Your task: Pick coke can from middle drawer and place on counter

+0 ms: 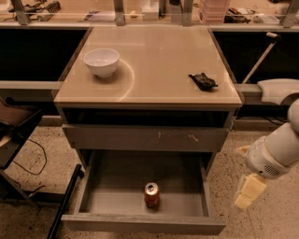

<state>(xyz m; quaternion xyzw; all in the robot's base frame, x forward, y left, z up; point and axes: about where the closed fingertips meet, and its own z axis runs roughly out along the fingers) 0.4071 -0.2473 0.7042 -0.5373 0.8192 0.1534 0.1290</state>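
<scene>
The coke can (152, 195) stands upright near the front middle of the open middle drawer (112, 189), on its bare grey floor. The tan counter (159, 56) is the cabinet's top, above the drawer. My gripper (247, 189), with pale yellow pads on a white arm, hangs outside the drawer's right side, low over the speckled floor. It is to the right of the can, apart from it, and holds nothing that I can see.
A white bowl (101, 60) and a small black object (202, 80) sit on the counter. A shut drawer front with pale scratches (145, 138) is above the open drawer. A cluttered ledge (140, 13) runs behind. A chair (14, 128) and a black bar (65, 200) stand at left.
</scene>
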